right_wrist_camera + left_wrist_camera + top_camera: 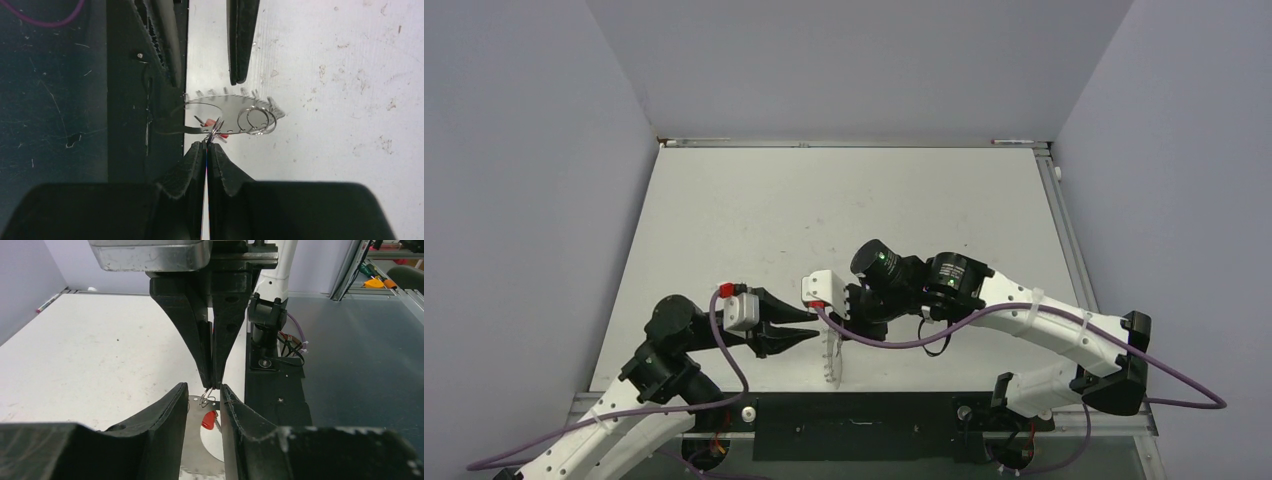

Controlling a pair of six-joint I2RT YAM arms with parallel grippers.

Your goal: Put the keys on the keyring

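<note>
The keyring (227,106) is a flat silvery hoop with a toothed rim and small wire loops (256,120) at one side. It also shows in the left wrist view (200,440) and, edge-on, in the top view (830,362). The tiny red-headed key (210,420) lies against it by the small loop, and is also in the right wrist view (218,123). My right gripper (206,144) is shut on a small wire loop of the keyring. My left gripper (205,390) is open, its fingers (165,415) stopping just short of the keyring.
The black base strip (854,415) runs along the table's near edge right beside the keyring. Purple cables (894,340) hang by both wrists. The right arm's base (267,320) stands behind the grippers in the left wrist view.
</note>
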